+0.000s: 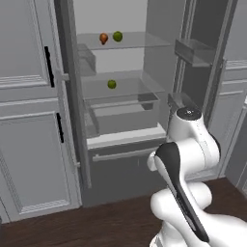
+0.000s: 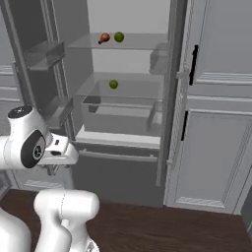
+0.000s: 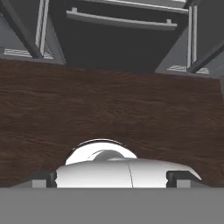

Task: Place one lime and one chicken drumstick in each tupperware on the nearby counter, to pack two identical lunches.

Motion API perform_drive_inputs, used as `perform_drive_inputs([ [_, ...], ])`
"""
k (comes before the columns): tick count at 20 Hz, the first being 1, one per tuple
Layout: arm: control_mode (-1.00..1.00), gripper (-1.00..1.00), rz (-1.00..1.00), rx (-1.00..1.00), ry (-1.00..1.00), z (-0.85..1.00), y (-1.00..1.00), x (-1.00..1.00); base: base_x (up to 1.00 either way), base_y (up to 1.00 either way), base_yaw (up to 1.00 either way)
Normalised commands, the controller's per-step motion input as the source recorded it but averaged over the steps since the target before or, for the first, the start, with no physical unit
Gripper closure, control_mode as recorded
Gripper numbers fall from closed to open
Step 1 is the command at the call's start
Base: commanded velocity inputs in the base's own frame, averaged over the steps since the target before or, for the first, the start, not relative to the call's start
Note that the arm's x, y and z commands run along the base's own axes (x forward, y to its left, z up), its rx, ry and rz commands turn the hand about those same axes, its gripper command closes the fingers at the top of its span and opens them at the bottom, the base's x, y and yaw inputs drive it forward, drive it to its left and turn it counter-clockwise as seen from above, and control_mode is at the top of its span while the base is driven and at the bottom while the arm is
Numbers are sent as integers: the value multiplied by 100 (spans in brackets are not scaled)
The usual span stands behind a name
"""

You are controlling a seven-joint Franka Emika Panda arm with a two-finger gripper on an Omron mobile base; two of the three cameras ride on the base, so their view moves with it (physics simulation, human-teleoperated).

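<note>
- Left base view puts me in front of an open fridge (image 1: 120, 96); on its top glass shelf (image 1: 135, 43) I see a chicken drumstick (image 1: 103, 38) just beside a lime (image 1: 117, 35), the two near but apart; a second lime (image 1: 112, 84) sits alone on the shelf below
- Right base view gives the same layout from the other side; drumstick left of the upper lime, the lower lime above the clear drawer (image 2: 120, 115)
- My arm (image 1: 188, 159) is folded low before the fridge, well apart from all three items
- Hand view looks down at the dark wooden floor (image 3: 109, 109) and the fridge's bottom edge; the gripper (image 3: 112, 177) has its two finger tips at opposite sides of the view, spread about as wide as they go, with nothing between them
- Grey panelled cabinets (image 1: 29, 120) flank the fridge
</note>
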Motion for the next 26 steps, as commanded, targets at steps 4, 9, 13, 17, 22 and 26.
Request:
perform_drive_inputs([
  [4,100,-100,0,0,0,0,0,0,69,6,-29],
  [9,100,-100,0,0,0,0,0,0,83,13,-19],
  [13,100,-100,0,0,0,0,0,0,92,11,-9],
  [17,100,-100,0,0,0,0,0,0,89,0,-3],
  [22,-100,-100,0,1,0,-1,2,29,55,2,0],
  [26,-100,-100,0,4,-13,0,14,62,0,0,0],
])
